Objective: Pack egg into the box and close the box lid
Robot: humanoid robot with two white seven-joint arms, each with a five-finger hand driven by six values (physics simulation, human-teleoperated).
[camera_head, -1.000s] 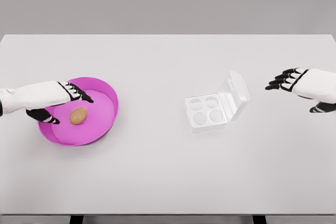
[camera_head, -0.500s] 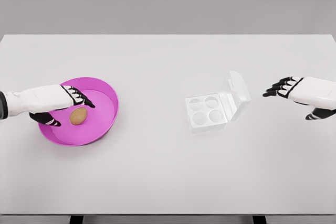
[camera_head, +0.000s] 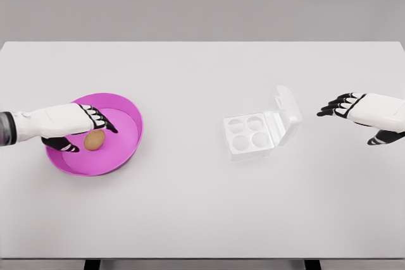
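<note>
Left hand (camera_head: 74,128) reaching in over the far-left rim of a pink bowl (camera_head: 130,140), fingers (camera_head: 100,118) spread above and thumb lower down, bracketing a brown egg (camera_head: 95,140). Egg lying on the bowl floor just below the fingertips and just right of the thumb; contact between fingers and egg too close to call, but no full clasp visible, hand loosely apart. Left forearm coming in level from the picture's left edge.

Far to the right of that hand, on the white table (camera_head: 190,207), a clear plastic egg box (camera_head: 250,135) with four round hollows, all vacant. Lid (camera_head: 285,114) standing up and leaning back on the box's right side, hinged there.

Right hand (camera_head: 357,110) hanging above the table to the right of the box, well apart from the lid, dark fingers stretched out toward it and slightly fanned, thumb dropped below the palm, holding nothing. Bowl and box well apart from each other, with bare tabletop between.
</note>
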